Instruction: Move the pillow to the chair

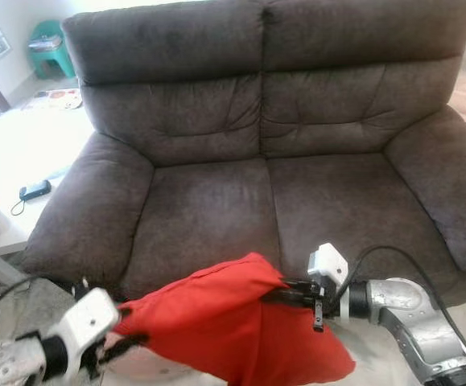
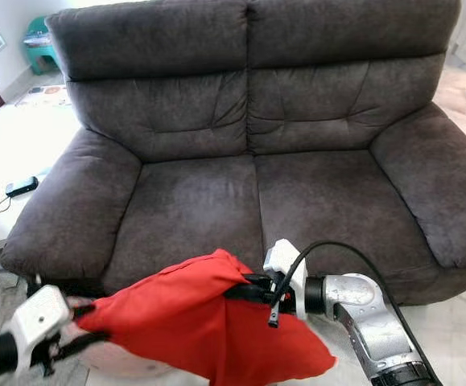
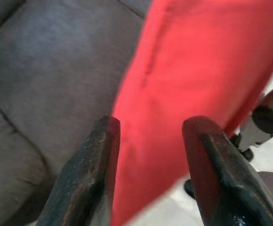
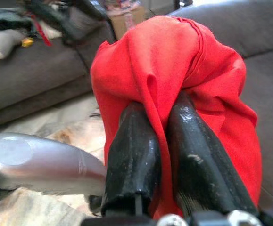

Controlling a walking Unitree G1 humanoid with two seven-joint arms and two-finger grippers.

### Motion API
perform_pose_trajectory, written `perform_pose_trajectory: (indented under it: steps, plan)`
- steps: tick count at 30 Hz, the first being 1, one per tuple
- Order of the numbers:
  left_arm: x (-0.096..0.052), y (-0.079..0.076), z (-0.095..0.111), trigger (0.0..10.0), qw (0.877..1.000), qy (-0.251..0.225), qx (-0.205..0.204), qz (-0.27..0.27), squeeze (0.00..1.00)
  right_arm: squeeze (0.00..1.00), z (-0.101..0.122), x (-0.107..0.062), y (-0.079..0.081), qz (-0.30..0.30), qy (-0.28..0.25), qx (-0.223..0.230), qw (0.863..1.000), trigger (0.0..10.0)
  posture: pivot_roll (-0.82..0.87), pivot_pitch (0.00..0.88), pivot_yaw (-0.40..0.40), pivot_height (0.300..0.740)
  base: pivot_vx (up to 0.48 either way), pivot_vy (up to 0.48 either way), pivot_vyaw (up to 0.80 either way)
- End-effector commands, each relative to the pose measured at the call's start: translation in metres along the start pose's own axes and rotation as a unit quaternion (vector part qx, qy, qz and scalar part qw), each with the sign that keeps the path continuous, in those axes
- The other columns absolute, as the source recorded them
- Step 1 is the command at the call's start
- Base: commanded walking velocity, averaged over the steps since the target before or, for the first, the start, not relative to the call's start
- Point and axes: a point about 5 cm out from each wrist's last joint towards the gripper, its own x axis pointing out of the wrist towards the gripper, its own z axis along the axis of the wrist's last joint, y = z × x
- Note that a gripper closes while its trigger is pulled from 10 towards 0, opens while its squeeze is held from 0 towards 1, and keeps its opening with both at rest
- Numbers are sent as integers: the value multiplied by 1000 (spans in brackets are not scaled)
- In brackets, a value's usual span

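While a dark grey two-seat sofa (image 1: 273, 145) spans the background, a red pillow (image 1: 233, 322) hangs in the air just in front of its seat edge, held by the right arm alone, so the carrying step looks under way. The next move likely calls for turning toward a chair and keeping the right grip firm. The pillow sags, soft and creased; the right claw (image 4: 162, 141) is pressed together pinching bunched fabric, and the left claw (image 3: 150, 160) straddles one edge, fingers spread.
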Motion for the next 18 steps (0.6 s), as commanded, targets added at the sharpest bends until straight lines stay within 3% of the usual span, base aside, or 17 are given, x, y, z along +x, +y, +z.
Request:
perform_pose_trajectory:
  steps: [1, 7, 11, 15, 16, 18]
  plan:
    - [-4, 2, -3, 10000, 1000, 3, 12, -7, 0, 0, 23, 3, 7, 45, -42, -53, 997, 10000, 64, 48, 52, 740, 0, 0, 0]
    - [-6, -10, -13, 10000, 997, 22, 23, -68, 0, 0, 24, 1, 11, 70, -45, -61, 995, 10000, 69, 50, 54, 740, 0, 0, 0]
    - [-12, -16, -27, 10000, 990, 57, 59, -117, 0, 0, 21, 0, 11, 78, -33, -68, 994, 10000, 74, 59, 53, 740, 0, 0, 0]
    - [-14, -16, -26, 10000, 988, 57, 62, -127, 0, 0, 20, -1, 11, 82, -31, -68, 994, 10000, 77, 58, 52, 740, 0, 0, 0]
    - [-14, -15, -26, 10000, 989, 53, 61, -126, 1000, 0, 20, -1, 11, 82, -31, -67, 994, 10000, 77, 58, 52, 740, 0, 0, 0]
    - [-13, -14, -26, 10000, 989, 49, 54, -132, 1000, 0, 20, -1, 11, 81, -30, -68, 994, 10000, 78, 62, 53, 740, 0, 0, 0]
